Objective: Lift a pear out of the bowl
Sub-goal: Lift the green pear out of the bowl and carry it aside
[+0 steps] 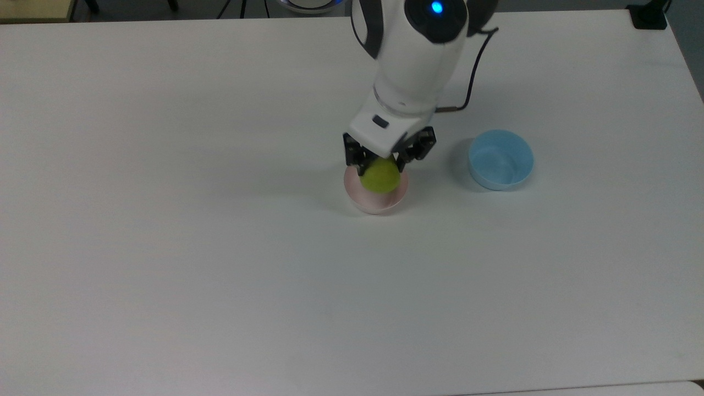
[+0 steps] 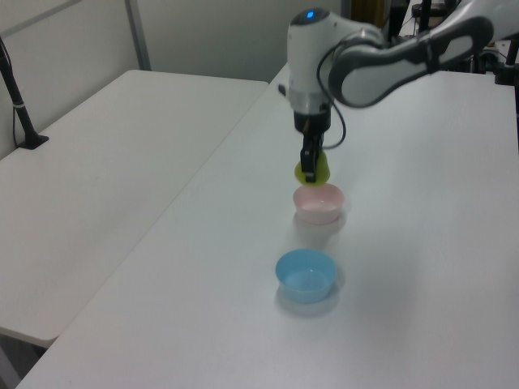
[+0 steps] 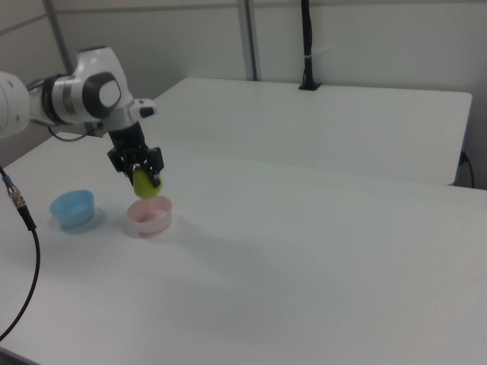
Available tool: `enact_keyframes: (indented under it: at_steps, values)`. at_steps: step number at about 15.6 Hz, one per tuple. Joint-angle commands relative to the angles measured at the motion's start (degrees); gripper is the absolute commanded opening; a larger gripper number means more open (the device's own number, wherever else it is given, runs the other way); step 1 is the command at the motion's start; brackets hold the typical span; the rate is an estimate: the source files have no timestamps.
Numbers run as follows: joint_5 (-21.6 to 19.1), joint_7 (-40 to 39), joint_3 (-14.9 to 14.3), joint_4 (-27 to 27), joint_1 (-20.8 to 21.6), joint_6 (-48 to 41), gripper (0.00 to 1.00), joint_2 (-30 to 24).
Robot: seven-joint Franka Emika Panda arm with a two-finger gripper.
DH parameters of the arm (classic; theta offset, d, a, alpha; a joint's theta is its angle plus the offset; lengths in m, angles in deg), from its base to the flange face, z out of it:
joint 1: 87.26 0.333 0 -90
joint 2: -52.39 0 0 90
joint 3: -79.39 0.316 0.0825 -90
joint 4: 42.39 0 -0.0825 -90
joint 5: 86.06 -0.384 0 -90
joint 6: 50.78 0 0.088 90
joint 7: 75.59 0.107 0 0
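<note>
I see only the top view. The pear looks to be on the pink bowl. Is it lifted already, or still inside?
Observer: Lifted. In the left view the pear hangs clear above the bowl, apart from its rim.
Operator: Does the end effector hold it?
Observer: Yes; in the right view the end effector is shut on the pear, which hangs below it.
Operator: Is anything left inside the bowl?
Observer: No, the right view shows its inside bare.

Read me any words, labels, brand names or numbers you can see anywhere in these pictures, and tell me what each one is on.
There is no readable text.
The pear, the pink bowl and the blue bowl: plain, no print.
The arm: a blue light, no legible marking.
The claw: a small dark patch on the white housing above it, too small to read.
</note>
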Motion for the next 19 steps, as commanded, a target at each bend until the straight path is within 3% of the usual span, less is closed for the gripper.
enact_keyframes:
  at_steps: [1, 8, 16, 19]
  values:
    - [-1.34, -2.94, 0.62, 1.45, -4.75, -4.33, 0.22, -4.16]
    - [-0.64, -12.87, 1.33, 2.67, -17.41, -6.19, 0.24, -4.87]
    - [0.59, -13.06, 0.63, 4.0, -18.83, 1.62, 0.42, 1.72]
    - [1.29, -12.97, 0.63, 4.0, -18.74, 3.21, 0.59, 3.57]
